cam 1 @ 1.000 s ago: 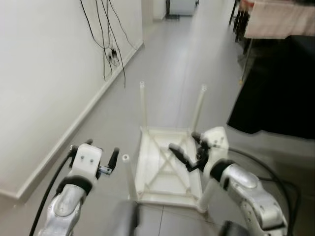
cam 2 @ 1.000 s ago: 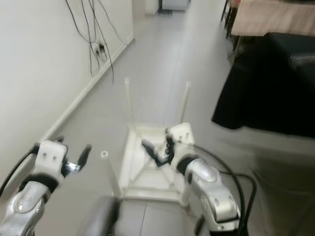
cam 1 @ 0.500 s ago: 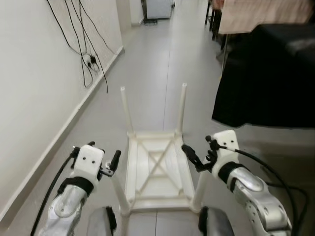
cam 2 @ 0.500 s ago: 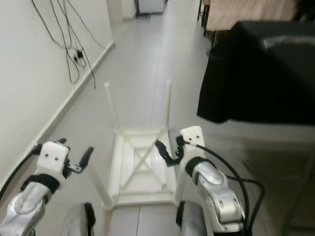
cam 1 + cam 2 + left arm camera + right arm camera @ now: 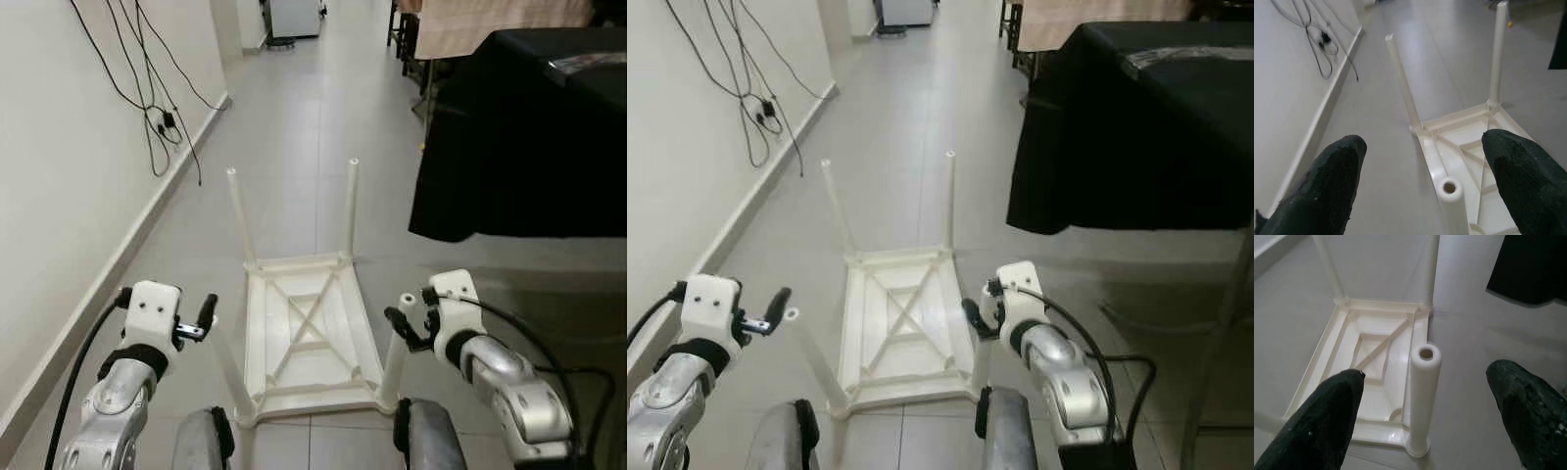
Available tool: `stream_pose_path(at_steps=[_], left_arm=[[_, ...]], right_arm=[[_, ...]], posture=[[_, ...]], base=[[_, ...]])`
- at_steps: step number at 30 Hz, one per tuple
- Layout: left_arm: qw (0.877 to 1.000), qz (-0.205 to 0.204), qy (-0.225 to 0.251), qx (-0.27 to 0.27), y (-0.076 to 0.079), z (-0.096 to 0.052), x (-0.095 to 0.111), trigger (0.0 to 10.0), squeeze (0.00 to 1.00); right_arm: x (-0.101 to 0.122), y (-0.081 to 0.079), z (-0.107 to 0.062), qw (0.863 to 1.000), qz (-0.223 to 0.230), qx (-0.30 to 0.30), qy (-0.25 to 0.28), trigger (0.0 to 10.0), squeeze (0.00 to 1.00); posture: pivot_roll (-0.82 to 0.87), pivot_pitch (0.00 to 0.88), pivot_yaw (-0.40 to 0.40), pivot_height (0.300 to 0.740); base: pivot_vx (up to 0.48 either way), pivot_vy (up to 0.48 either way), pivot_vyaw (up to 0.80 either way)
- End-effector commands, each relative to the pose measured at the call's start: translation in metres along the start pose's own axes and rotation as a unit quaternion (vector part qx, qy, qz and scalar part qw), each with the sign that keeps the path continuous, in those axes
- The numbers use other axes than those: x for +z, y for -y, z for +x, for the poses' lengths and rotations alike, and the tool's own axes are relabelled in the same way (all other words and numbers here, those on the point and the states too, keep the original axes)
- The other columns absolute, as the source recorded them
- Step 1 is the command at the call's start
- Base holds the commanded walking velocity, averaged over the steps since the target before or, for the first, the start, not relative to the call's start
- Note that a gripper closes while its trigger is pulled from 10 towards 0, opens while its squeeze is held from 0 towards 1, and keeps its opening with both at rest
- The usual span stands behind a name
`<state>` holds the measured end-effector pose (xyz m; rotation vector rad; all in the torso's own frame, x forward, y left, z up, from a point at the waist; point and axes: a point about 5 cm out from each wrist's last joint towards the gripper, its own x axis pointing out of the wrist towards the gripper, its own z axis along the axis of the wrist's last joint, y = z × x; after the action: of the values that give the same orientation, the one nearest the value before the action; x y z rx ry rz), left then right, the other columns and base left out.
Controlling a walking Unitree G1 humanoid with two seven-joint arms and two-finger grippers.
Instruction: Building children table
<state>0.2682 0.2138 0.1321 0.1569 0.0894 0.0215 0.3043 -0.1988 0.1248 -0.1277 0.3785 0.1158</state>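
Note:
A white plastic children's table (image 5: 306, 338) lies upside down on the grey floor, its legs pointing up. The two far legs (image 5: 350, 206) stand tall. My left gripper (image 5: 168, 299) is open beside the near left leg (image 5: 1449, 188), whose hollow top shows between the black fingers (image 5: 1334, 181) without touching them. My right gripper (image 5: 416, 313) is open too. The near right leg (image 5: 1422, 391) stands upright between its fingers (image 5: 1334, 411), clear of both. Both grippers hold nothing.
A table draped in black cloth (image 5: 529, 117) stands close on the right. A white wall with hanging cables (image 5: 157, 108) and a baseboard runs along the left. My knees (image 5: 201, 446) show at the bottom edge. Open floor stretches ahead down the corridor.
The view has shifted only a little, and the table still lies straight ahead. My right gripper came off the tabletop's underside and out to the near right leg. Both stayed open.

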Motion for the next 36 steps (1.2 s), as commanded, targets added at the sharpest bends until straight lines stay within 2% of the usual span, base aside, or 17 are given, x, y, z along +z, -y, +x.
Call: stream_pose_path(at_steps=[1, 3, 4, 8, 10, 17, 23, 30, 36], left_arm=[[1.000, -0.008, -0.018, 0.014, -0.006, 0.002, -0.007, 10.0, 0.00], [0.998, -0.040, -0.043, 0.036, -0.015, 0.014, -0.019, 10.0, 0.00], [0.997, -0.047, -0.050, 0.039, -0.017, 0.019, -0.022, 10.0, 0.00], [0.996, -0.053, -0.057, 0.043, -0.018, 0.024, -0.025, 10.0, 0.00], [0.995, -0.062, -0.063, 0.049, -0.020, 0.031, -0.027, 10.0, 0.00], [0.994, -0.072, -0.060, 0.048, -0.017, 0.040, -0.024, 10.0, 0.00], [0.996, -0.077, -0.039, 0.028, -0.011, 0.051, -0.016, 10.0, 0.00], [0.997, -0.076, -0.023, 0.018, -0.006, 0.051, -0.009, 10.0, 0.00], [0.997, -0.071, -0.003, 0.007, 0.000, 0.045, -0.002, 10.0, 0.00]], right_arm=[[-0.003, 0.003, 0.004, 1.000, 0.012, -0.010, -0.016, 10.0, 0.00], [0.007, 0.011, 0.023, 0.999, 0.035, -0.024, -0.022, 10.0, 0.00], [0.011, 0.013, 0.028, 0.999, 0.038, -0.026, -0.019, 10.0, 0.00], [0.016, 0.015, 0.032, 0.998, 0.044, -0.029, -0.017, 10.0, 0.00], [0.028, 0.017, 0.037, 0.998, 0.053, -0.030, -0.005, 10.0, 0.00], [0.049, 0.013, 0.046, 0.998, 0.066, -0.014, 0.016, 10.0, 0.00], [0.057, 0.013, 0.054, 0.997, 0.071, -0.006, 0.018, 10.0, 0.00], [0.053, 0.011, 0.057, 0.998, 0.059, 0.011, 0.008, 10.0, 0.00], [0.048, 0.010, 0.061, 0.997, 0.073, 0.013, 0.020, 10.0, 0.00]], posture=[[-0.06, 0.163, -0.005, 0.465], [-0.07, 0.222, -0.030, 0.465], [-0.07, 0.229, -0.032, 0.465], [-0.08, 0.249, -0.038, 0.465], [-0.09, 0.299, -0.053, 0.465], [-0.10, 0.359, -0.062, 0.465], [-0.11, 0.409, -0.065, 0.465], [-0.10, 0.454, -0.075, 0.465], [-0.09, 0.465, -0.082, 0.465]], base=[[0.000, 0.000, 0.00], [0.000, 0.000, 0.00], [0.000, 0.000, 0.00], [0.000, 0.000, 0.00], [0.000, 0.000, 0.00], [0.000, 0.000, 0.00], [0.000, 0.000, 0.00], [0.000, 0.000, 0.00], [0.000, 0.000, 0.00]])
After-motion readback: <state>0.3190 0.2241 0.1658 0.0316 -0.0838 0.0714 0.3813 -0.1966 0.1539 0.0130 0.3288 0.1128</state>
